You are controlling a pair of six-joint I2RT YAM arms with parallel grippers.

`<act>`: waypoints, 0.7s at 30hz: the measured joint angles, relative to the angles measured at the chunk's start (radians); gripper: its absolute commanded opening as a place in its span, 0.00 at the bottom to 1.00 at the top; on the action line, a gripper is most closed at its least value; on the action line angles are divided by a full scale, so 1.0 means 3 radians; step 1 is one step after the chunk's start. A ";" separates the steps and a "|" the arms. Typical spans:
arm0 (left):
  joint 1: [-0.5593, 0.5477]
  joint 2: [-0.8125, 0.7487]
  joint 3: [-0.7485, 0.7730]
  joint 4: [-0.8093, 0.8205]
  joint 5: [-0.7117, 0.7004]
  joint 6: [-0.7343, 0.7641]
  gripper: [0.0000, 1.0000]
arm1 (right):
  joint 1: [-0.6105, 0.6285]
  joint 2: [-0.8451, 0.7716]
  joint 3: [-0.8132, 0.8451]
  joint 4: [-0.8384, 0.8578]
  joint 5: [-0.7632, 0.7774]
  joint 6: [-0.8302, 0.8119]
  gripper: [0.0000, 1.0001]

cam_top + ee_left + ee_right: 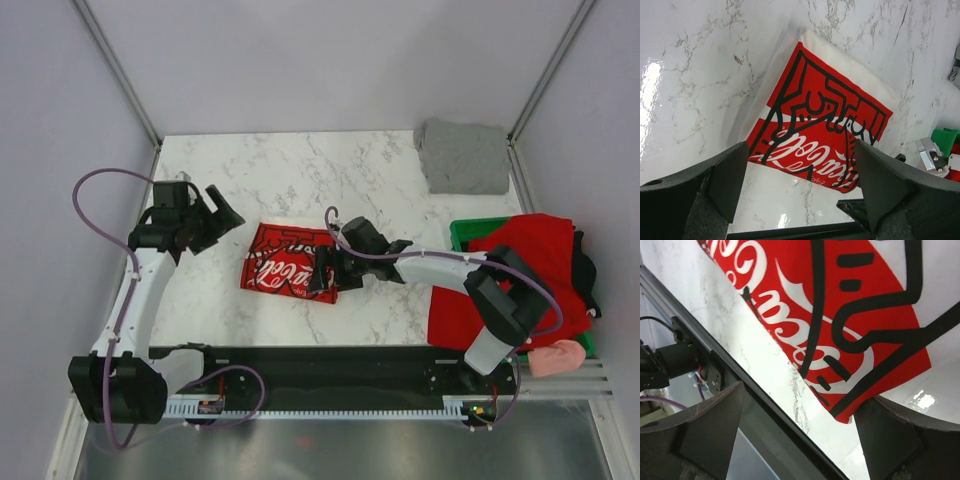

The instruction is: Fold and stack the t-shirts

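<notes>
The white t-shirt with the red panel and white script (288, 263) lies folded into a small rectangle on the marble table, in front of the arms. It lies in the middle of the left wrist view (825, 125) and across the upper part of the right wrist view (840, 305). My left gripper (218, 225) is open and empty, hovering just left of the shirt. My right gripper (322, 277) is open at the shirt's right near corner, and that corner lies against one finger (895, 435). A grey folded square (463, 157) lies at the back right. A red shirt (525, 270), a black one (586, 268) and a pink one (556, 357) are heaped at the right.
A green plastic crate (466, 232) stands at the right edge under the heap of shirts, and its corner shows in the left wrist view (945, 137). The black base rail (330, 365) runs along the near table edge. Angled side walls close in the table.
</notes>
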 measured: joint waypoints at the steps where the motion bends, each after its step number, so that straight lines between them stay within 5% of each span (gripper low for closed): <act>1: 0.0001 -0.0013 0.0018 -0.0029 -0.0001 0.0023 0.93 | 0.0009 -0.0008 0.0006 0.0015 -0.0062 0.0015 0.96; 8: 0.0000 -0.0083 0.0052 -0.0233 0.0001 0.0177 0.93 | -0.0075 -0.0195 0.0178 -0.0490 0.0202 -0.0217 0.98; 13: 0.0000 -0.0259 0.0052 -0.0364 0.0003 0.0299 0.93 | -0.0573 -0.0326 0.0196 -0.0657 0.0301 -0.0404 0.98; 21: 0.0001 -0.0520 -0.0011 -0.0429 0.0004 0.0446 0.93 | -0.1002 0.0387 0.0738 -0.0676 0.0181 -0.0580 0.97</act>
